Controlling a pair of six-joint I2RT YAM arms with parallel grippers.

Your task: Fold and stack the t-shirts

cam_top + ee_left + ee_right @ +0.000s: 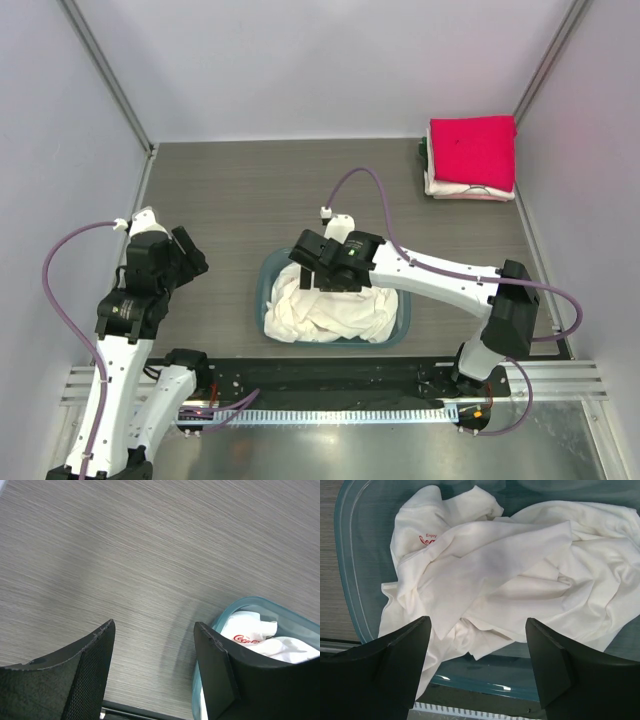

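A crumpled cream-white t-shirt with a red chest print lies in the teal tub. In the right wrist view the t-shirt fills the tub. My right gripper hovers over the tub's far side, open and empty; it also shows in the right wrist view, above the cloth. My left gripper is open and empty over bare table left of the tub; it also shows in the left wrist view. A bright pinkish-red folded t-shirt tops a stack of pale folded ones at the far right.
The tub's corner and the shirt's red print show at the right of the left wrist view. Grey walls enclose the wood-grain table. A metal rail runs along the near edge by the arm bases.
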